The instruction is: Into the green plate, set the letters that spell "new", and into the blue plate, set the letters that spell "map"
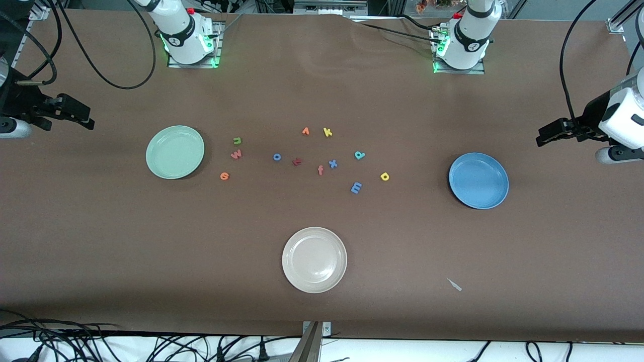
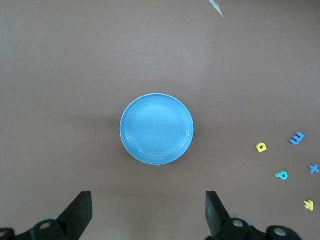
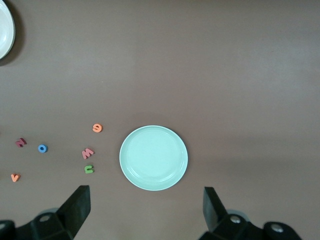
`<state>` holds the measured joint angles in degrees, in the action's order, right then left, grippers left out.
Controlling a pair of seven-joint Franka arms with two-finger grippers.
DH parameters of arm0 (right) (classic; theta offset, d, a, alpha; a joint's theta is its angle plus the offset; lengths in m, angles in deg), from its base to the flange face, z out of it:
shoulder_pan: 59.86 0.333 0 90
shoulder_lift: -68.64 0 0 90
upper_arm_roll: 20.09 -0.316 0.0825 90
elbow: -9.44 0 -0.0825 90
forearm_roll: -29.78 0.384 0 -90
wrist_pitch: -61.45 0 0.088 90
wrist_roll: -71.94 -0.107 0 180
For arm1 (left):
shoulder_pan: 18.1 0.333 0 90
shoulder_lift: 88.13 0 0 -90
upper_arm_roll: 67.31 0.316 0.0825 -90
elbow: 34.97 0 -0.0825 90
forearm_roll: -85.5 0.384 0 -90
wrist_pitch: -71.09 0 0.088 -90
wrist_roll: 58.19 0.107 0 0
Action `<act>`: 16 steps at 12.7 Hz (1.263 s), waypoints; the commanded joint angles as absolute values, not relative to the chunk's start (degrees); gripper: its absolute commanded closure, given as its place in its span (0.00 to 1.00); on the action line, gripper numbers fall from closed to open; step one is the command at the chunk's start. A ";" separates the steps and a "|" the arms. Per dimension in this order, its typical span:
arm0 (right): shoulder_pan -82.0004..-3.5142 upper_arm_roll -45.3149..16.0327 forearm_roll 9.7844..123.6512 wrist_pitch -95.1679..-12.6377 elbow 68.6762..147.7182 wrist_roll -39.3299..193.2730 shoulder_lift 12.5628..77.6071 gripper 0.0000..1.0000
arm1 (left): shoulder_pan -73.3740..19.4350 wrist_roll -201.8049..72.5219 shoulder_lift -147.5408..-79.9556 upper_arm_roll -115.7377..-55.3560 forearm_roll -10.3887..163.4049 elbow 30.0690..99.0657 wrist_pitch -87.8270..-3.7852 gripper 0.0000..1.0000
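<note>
Front view gives us the whole brown bench (image 1: 322, 311) with nothing yet sorted: the round pale mint-green plate (image 1: 175, 152) sits toward the right arm's end and the round medium-blue plate (image 1: 478, 180) toward the left arm's end, both bare.

The left claw (image 2: 149, 210) hangs over the bench at the left arm's end, just beside the blue plate, fingers spread wide and holding nothing. The right claw (image 3: 146, 207) hangs over the right arm's end, beside the green plate, likewise wide and unladen.

The main risk, we judge, is a wrong pick. The tiny foam letters lie scattered mid-bench among look-alikes: the yellow "a" (image 1: 385, 176) shares its colour with the yellow "k" (image 1: 327, 132), the blue "m" (image 1: 356, 188) lies near a blue "x" (image 1: 332, 163), and the teal "p" (image 1: 359, 155) stands close by. The salmon-pink "w" (image 1: 236, 154) could be mistaken for the pink "f" (image 1: 320, 170). The olive-green "n" (image 1: 237, 141) lies on its side, and the orange "e" (image 1: 224, 176) matches the orange wedge-shaped letter (image 1: 305, 131) in colour.

Such thin, flat pieces may also slip from the fingers or skid when pressed. A drop into the cream-white plate (image 1: 314, 260), near the bench's front edge, would also spoil the sort.
</note>
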<state>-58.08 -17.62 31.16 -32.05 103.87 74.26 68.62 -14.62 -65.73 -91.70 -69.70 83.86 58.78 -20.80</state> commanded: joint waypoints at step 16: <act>-58.10 -17.19 31.28 -31.18 105.33 74.23 69.96 0.00 | -14.49 -64.69 -91.03 -69.86 85.15 59.69 -21.46 0.00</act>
